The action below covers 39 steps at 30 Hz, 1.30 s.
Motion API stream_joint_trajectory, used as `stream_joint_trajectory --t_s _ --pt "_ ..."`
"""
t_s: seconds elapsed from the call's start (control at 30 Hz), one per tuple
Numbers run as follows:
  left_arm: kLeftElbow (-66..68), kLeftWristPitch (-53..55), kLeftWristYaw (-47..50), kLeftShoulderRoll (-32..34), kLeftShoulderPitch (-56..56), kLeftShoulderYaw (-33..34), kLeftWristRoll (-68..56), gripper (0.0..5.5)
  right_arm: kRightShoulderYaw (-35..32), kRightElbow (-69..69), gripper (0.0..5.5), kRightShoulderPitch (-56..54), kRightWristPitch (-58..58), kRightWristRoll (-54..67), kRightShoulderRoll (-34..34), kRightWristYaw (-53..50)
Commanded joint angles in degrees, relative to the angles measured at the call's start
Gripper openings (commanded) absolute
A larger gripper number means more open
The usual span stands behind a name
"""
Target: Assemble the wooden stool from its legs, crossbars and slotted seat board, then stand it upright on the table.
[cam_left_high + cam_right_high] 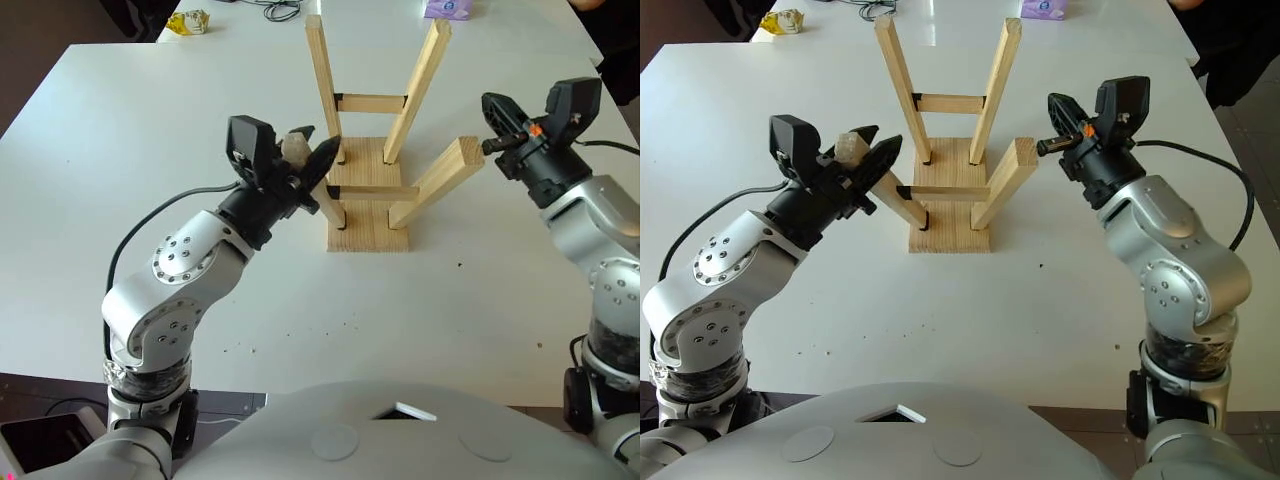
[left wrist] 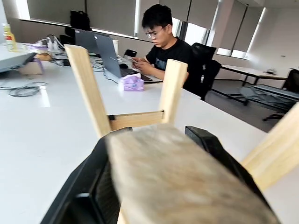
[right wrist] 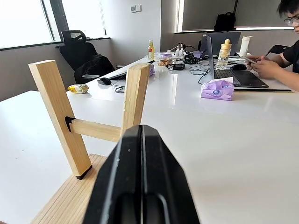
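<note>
The stool [image 1: 952, 103] is set inverted on the table [image 1: 760, 80], seat board [image 1: 950, 238] down. Its near leg [image 1: 850, 148] is pinched by the raised left gripper [image 1: 872, 150]. The right gripper [image 1: 1055, 104], fingers pressed together, is held beside the tilted leg [image 1: 1002, 185].

Bright window [image 3: 23, 21] daylight glares off the white table [image 3: 243, 140].

The white table [image 1: 120, 150] stands in an office. Dark blinds [image 2: 112, 16] cover one wall's windows; beyond the table's far edge, a black chair [image 3: 74, 39] sits under a bright window [image 3: 25, 21].
</note>
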Motion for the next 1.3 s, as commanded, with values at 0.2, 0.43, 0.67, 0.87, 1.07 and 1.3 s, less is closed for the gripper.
stream_joint_trajectory --t_s 0.2,0.43,0.67,0.87,1.07,1.3 --pt "4.6 4.9 -3.1 -1.9 -0.1 -7.1 2.6 1.38 6.0 -0.9 0.00 -2.0 4.5 1.6 2.5 1.0" --pt "1.8 6.0 0.4 -4.1 1.2 -4.0 2.7 1.18 -0.3 5.1 0.00 -2.7 0.6 0.5 2.7 4.9" --pt "-3.2 11.2 5.9 -9.0 -0.3 -4.4 1.3 1.08 -1.5 11.7 0.00 -5.2 -0.7 -4.7 4.5 4.0" --pt "-5.4 15.1 7.6 -9.1 1.0 -1.7 0.8 1.06 -2.3 12.6 0.00 -5.8 -0.5 -6.0 3.7 7.0" --pt "-7.5 13.3 6.3 -9.3 -0.7 0.5 0.6 1.06 -1.4 12.0 0.00 -4.0 -2.0 -8.8 3.5 10.8" --pt "-7.7 13.1 5.2 -8.1 -0.7 3.1 0.7 2.20 -1.9 12.2 0.00 -4.3 -3.5 -8.8 3.7 15.2"
